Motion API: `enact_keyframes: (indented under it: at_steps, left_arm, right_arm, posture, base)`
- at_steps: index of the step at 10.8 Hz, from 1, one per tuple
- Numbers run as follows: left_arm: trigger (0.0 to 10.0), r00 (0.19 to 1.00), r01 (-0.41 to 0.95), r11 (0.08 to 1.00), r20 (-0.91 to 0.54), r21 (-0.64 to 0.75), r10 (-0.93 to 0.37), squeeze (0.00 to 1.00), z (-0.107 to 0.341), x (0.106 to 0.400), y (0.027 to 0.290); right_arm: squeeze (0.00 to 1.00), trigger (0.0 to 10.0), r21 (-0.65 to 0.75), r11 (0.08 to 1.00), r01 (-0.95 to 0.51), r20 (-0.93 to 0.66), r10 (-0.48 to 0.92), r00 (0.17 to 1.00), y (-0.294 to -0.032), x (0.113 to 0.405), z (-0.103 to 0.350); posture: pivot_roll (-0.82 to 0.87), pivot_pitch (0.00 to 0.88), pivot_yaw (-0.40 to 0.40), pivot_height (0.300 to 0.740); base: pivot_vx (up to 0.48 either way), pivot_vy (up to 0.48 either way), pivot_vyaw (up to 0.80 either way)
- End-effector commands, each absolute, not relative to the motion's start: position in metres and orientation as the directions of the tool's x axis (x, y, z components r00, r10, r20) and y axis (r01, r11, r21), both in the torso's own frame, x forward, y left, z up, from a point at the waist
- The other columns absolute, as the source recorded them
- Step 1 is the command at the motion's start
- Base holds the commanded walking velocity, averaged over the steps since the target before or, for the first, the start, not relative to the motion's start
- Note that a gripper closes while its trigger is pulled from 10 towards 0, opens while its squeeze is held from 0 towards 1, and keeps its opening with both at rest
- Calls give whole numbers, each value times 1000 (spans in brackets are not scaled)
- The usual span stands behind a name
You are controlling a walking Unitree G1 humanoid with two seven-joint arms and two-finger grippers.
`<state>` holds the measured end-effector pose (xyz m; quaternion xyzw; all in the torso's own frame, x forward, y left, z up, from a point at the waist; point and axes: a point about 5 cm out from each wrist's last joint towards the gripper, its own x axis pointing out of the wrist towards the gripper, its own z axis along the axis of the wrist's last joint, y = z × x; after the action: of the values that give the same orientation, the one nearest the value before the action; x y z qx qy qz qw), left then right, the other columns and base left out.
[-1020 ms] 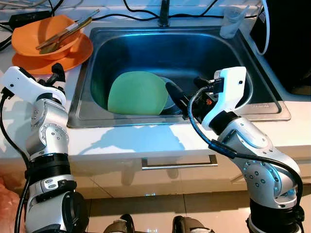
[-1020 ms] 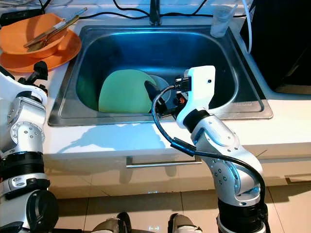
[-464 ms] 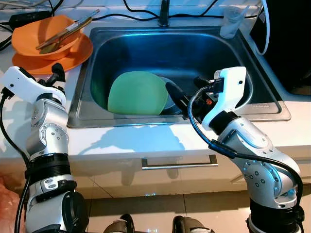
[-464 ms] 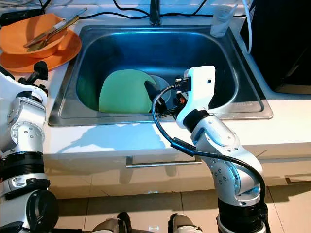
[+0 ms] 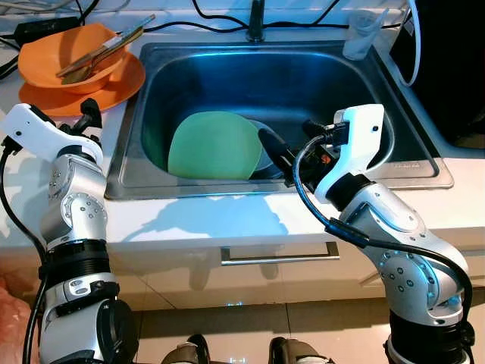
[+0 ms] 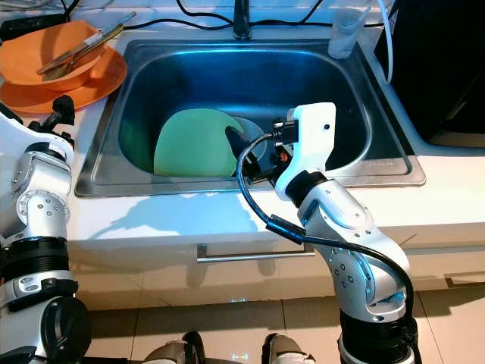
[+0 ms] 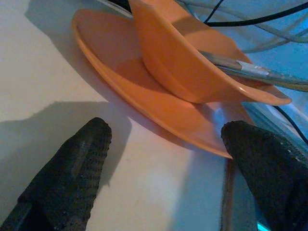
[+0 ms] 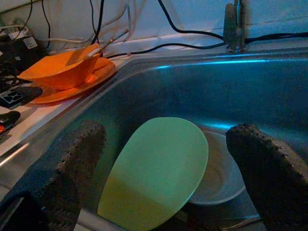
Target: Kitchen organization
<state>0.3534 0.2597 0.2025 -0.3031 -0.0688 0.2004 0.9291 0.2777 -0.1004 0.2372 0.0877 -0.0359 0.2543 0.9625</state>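
**Both grippers wide open, nothing held, nothing changed**

From where I stand, the right gripper (image 8: 163, 159) hangs above the steel sink's front edge with its two black fingers (image 8: 72, 163) spread wide; the green plate (image 8: 159, 163) lies between and just beyond them, untouched. The right wrist view reveals what the head views barely show: a white bowl (image 8: 219, 173) tucked under the green plate's far edge, nearer the other finger. The tap (image 8: 233, 24) stands beyond at the sink's back rim.

The left gripper (image 7: 163, 163) rests low over the white counter (image 7: 29, 72), fingers (image 7: 72, 168) equally apart and empty. Just ahead of the fingertips sits one orange plate (image 7: 144, 96) with one orange bowl (image 7: 192, 62) on it; utensils (image 7: 255, 72) lie across the bowl, too overlapped to count exactly.

The head views add one clear cup (image 5: 362, 34) at the sink's back corner, well beyond the right fingers.

Count: two plates, two bowls, one cup, one sink.

Against the frames a second and half a second back, neither arm nor any dish has shifted
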Motion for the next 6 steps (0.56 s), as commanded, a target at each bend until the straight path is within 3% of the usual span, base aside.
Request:
enact_keyframes:
  at_steps: [1, 3, 4, 6]
  left_arm:
    - [10000, 869, -495, 665, -325, -559, 373, 455, 124, 340, 249]
    - [10000, 869, -495, 665, -325, -559, 373, 455, 124, 340, 249]
    - [10000, 873, -487, 667, -339, -564, 351, 0, 126, 340, 240]
    - [10000, 874, -483, 667, -347, -567, 339, 0, 125, 341, 238]
  right_arm:
    - [0, 10000, 153, 851, -502, 121, 488, 864, -100, 278, 237]
    - [0, 10000, 153, 851, -502, 121, 488, 864, -100, 278, 237]
    - [0, 10000, 147, 843, -517, 141, 500, 855, -99, 276, 239]
    - [0, 10000, 148, 840, -522, 148, 503, 851, -98, 275, 240]
  posture:
    - [-233, 210, -41, 740]
    - [-233, 210, -41, 740]
    - [-249, 203, -38, 740]
    - [-251, 205, -36, 740]
  base:
    - [0, 0, 0]
    - [0, 0, 0]
    - [0, 0, 0]
    - [0, 0, 0]
